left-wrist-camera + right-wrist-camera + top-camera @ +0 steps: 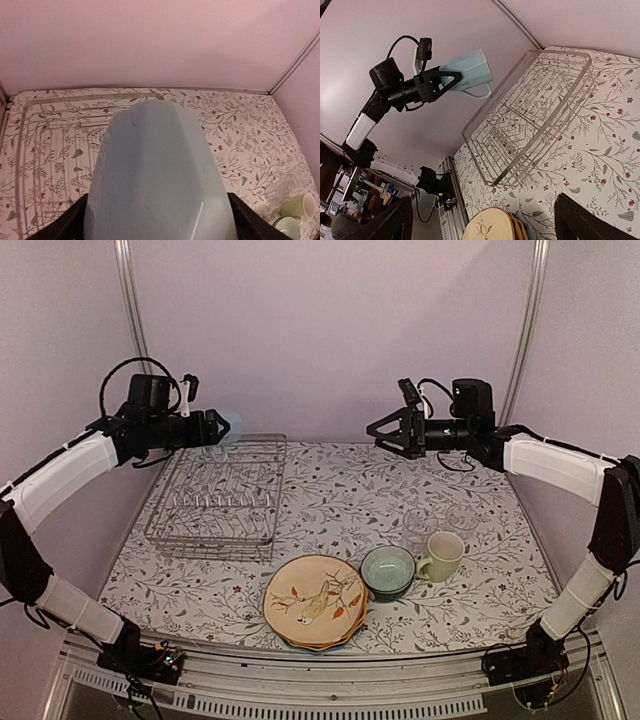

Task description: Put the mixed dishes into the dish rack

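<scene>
Above floral tabletop, left fingers clamp light blue mug.

Small dark lettering on light blue mug, too blurred to read; no other text

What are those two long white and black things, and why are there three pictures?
They are two robot arms with pinching hands called grippers. One picture looks down from above; the other two come from a small camera on each wrist. The left gripper pinches a light blue mug in the air by the silver wire dish rack. The right gripper is open and holds nothing. On the flowery tablecloth wait a stack of scalloped plates with a tan bird-patterned plate on top, a teal bowl, a pale yellow-green mug and two clear glasses.
</scene>
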Motion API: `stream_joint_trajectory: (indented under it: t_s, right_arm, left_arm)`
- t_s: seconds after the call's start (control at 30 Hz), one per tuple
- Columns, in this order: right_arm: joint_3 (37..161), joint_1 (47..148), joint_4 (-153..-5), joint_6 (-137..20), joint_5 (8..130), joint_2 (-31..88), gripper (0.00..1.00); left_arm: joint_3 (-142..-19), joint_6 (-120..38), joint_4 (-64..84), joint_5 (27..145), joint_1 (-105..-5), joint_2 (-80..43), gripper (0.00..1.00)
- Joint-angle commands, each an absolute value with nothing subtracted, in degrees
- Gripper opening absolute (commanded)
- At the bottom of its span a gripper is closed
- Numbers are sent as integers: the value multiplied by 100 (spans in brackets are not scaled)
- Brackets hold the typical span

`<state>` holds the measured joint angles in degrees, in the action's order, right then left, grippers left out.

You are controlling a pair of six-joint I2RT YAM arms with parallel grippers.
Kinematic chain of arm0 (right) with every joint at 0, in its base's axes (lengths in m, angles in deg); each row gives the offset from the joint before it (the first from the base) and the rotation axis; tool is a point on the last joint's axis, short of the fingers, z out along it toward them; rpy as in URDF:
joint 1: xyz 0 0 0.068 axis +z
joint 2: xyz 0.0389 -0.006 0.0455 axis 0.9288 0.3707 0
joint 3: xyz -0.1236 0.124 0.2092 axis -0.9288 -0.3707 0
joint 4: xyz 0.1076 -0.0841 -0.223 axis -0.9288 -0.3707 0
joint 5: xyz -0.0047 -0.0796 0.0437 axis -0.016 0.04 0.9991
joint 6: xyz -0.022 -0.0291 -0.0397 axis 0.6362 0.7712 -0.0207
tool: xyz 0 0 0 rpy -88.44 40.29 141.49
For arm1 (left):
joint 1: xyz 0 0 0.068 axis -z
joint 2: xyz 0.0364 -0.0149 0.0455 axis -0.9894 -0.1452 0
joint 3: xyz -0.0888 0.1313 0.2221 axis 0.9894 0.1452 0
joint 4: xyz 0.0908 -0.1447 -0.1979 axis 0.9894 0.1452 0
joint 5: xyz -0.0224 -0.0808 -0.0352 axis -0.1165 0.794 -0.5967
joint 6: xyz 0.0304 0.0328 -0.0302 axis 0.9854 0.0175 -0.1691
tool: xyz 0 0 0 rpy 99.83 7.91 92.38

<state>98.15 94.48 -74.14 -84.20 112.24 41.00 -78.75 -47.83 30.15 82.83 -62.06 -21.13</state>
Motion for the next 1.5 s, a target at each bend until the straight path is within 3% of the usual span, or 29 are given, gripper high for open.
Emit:
stream_joint_trajectory:
  t_s: [0.0,0.27,0.57,0.77,1.03,1.17,1.47]
  right_arm:
    - [9580,9461,-7611,-8177,11017,3970,97]
    - [9292,9461,-7590,-8042,10986,3921,97]
    - [9052,9461,-7577,-7894,10951,3902,97]
    - [8918,9461,-7509,-7894,10982,3942,97]
    - [8842,9467,-7483,-7878,10977,4020,97]
    - [8814,9461,-7483,-7878,10964,4030,97]
    - [8768,9465,-7483,-7881,10933,4039,97]
  left_arm:
    - [-8850,-4186,4176,7800,-6733,-2775,0]
    - [-10892,-3830,5445,7638,-7536,-4816,4]
    - [-13138,-3567,6820,7469,-7585,-6603,9]
    - [-14014,-3555,7410,7311,-7598,-7472,11]
    - [-14286,-3595,7431,7431,-7632,-7907,14]
    - [-14418,-3631,7440,7419,-7676,-8055,20]
    - [-14420,-3675,7421,7629,-7770,-8369,48]
